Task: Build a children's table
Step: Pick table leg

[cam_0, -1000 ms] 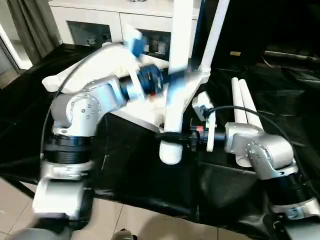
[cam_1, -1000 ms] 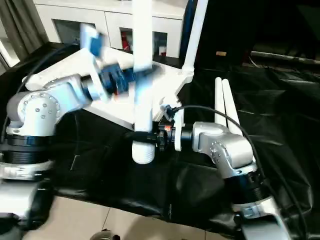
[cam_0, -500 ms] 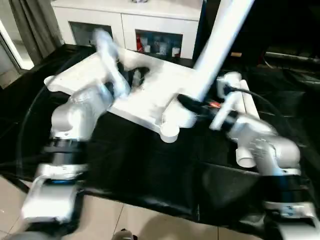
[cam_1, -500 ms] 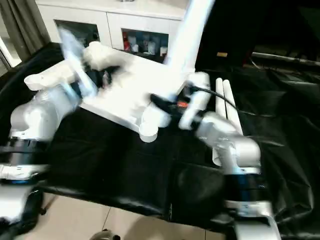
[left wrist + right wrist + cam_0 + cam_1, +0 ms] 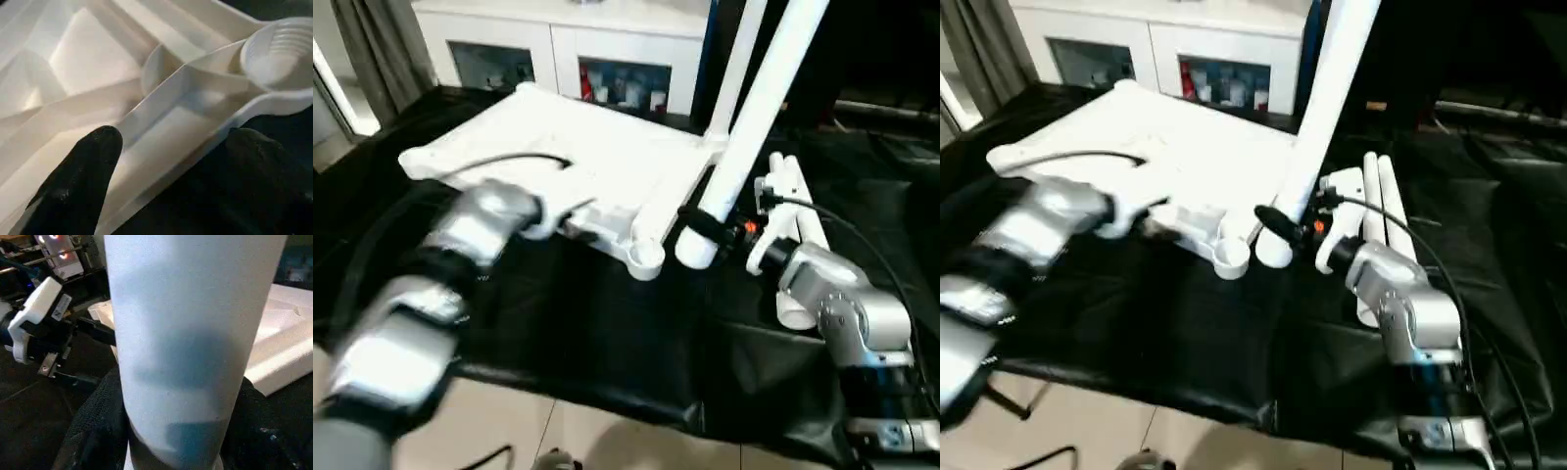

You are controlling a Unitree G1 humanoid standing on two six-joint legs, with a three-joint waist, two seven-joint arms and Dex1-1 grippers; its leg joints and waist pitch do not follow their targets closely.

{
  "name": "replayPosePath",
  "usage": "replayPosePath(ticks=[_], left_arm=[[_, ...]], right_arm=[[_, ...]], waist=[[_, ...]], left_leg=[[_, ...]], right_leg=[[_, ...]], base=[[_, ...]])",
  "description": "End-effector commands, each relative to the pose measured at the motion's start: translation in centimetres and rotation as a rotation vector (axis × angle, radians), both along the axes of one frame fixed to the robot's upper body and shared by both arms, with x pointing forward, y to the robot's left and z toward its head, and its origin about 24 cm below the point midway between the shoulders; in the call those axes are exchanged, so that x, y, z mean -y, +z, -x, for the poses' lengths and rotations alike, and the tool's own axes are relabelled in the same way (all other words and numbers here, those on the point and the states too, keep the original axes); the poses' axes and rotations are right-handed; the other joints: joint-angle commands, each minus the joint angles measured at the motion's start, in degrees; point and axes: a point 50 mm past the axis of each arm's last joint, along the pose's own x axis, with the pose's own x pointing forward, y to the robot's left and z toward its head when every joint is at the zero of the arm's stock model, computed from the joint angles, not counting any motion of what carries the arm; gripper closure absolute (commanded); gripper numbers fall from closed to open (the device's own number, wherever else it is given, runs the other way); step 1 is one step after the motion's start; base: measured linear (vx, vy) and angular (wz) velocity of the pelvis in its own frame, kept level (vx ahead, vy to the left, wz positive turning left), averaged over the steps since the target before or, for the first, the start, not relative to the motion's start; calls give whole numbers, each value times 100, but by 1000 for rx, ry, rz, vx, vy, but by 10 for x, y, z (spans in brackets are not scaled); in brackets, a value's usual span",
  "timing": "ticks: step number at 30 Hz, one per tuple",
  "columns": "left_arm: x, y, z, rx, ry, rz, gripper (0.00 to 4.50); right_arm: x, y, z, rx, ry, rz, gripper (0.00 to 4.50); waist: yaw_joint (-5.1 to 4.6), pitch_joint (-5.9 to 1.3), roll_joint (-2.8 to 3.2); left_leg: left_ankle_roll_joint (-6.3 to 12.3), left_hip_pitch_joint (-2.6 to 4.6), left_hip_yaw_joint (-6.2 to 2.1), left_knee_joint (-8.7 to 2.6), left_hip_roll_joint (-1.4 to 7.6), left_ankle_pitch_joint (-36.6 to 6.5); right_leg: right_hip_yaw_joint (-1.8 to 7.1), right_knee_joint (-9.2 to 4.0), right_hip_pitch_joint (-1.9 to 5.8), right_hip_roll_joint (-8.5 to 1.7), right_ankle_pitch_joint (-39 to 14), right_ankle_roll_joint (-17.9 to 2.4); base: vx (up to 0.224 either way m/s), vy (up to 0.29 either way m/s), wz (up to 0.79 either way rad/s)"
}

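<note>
Tabletop [image 5: 578, 162], white plastic and rectangular, lies upside down on a black-covered worktop [image 5: 607, 333], its ribbed underside facing up. One round corner socket [image 5: 647, 257] at the near corner stands empty. At the far corner a white leg [image 5: 729, 73] is already standing upright in its socket.

Right gripper [image 5: 703, 227] is closed around a second leg [image 5: 759, 117], gripping it close to its lower end; the long white tube tilts up and away from the gripper. The leg's lower end hangs just beside the empty near socket, not yet inside it. Two more legs [image 5: 798, 211] lie side by side on the worktop, just behind the right gripper and beyond its forearm.

Left gripper [image 5: 166, 147] holds nothing. Its two black fingers [image 5: 83, 171] stand wide apart, straddling the near edge of the tabletop, with the ribs and the empty socket directly ahead of them. Whether the fingers touch the plastic cannot be told.

The step in hand appears to be fitting the second leg. The next move probably calls for the right gripper to bring the tube's end over the socket, straighten the leg upright and press or turn it in, while the left gripper steadies the tabletop. A white glass-door cabinet [image 5: 558, 49] stands beyond the worktop.
</note>
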Motion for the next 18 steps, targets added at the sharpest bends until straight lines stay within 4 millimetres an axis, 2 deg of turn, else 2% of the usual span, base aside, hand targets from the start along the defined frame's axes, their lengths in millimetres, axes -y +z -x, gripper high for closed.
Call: replayPosePath(ticks=[1, 2, 7, 13, 16, 18], left_arm=[[-2, 6, -3, 20, 1, -11, 54], [-1, 2, -4, 4, 1, -25, 54], [-1, -5, -5, -5, 36, -47, 54], [1, -12, -5, -12, 51, -63, 54], [4, -16, -3, -35, 42, -60, 54], [6, -17, -3, -43, 39, -56, 54]], right_arm=[[1, 5, 2, 21, 1, 16, 258], [2, 5, 7, 12, 0, 23, 258], [6, 5, 18, -10, -5, 36, 258], [8, 8, 25, -21, 0, 49, 258], [8, 10, 26, -23, 0, 57, 258], [8, 12, 27, -23, -1, 59, 258]], waist=[[8, -498, 18], [-5, -495, 42], [-14, -503, 19], [-42, -476, 25], [-45, -469, 5], [-43, -475, 11]], left_leg=[[-73, 31, -32, -362, 68, -733], [-46, 32, -32, -356, 63, -715], [5, 48, -36, -354, 73, -689], [32, 68, -31, -363, 83, -831], [10, 81, -27, -371, 82, -901], [28, 78, -33, -370, 84, -847]], right_leg=[[317, -400, 429, -395, -571, -898], [316, -408, 424, -382, -519, -892], [322, -401, 437, -384, -477, -913], [319, -455, 421, -383, -787, -920], [319, -483, 422, -391, -985, -878], [320, -478, 422, -388, -949, -872]], base=[[0, 0, 0], [0, 0, 0], [0, 0, 0], [0, 0, 0], [0, 0, 0], [0, 0, 0]])
